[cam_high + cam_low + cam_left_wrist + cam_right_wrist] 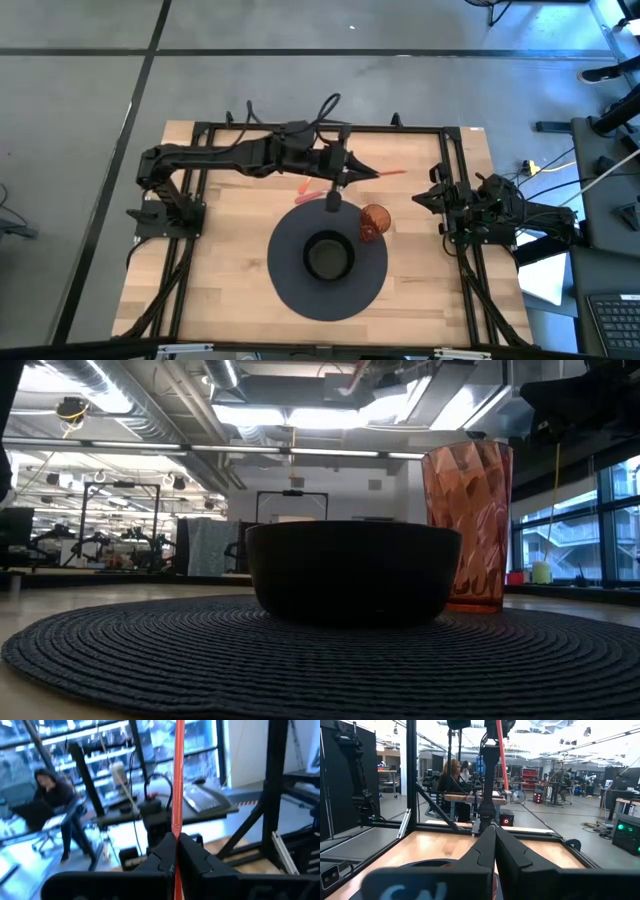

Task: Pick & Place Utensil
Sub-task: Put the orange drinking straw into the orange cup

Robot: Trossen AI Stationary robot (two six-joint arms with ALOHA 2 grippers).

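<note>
I have the left tool [345, 172] pressed together on a thin red utensil [385, 174], pinching it partway along so the long end juts out past the fingertips. In the left wrist view the utensil [177, 780] runs straight out between the closed fingers [162, 855]. The arm reaches across the far side of the tabletop [230, 250], holding the utensil in the air just behind the round dark mat [290, 285]. I judge that keeps it clear of the bowl [328, 256] at the mat's centre and the orange cup [374, 222] at the mat's edge. A second reddish piece [310, 187] lies near the tool. My right tool [440, 200] waits at the right edge, pressed together on nothing I can see.
</note>
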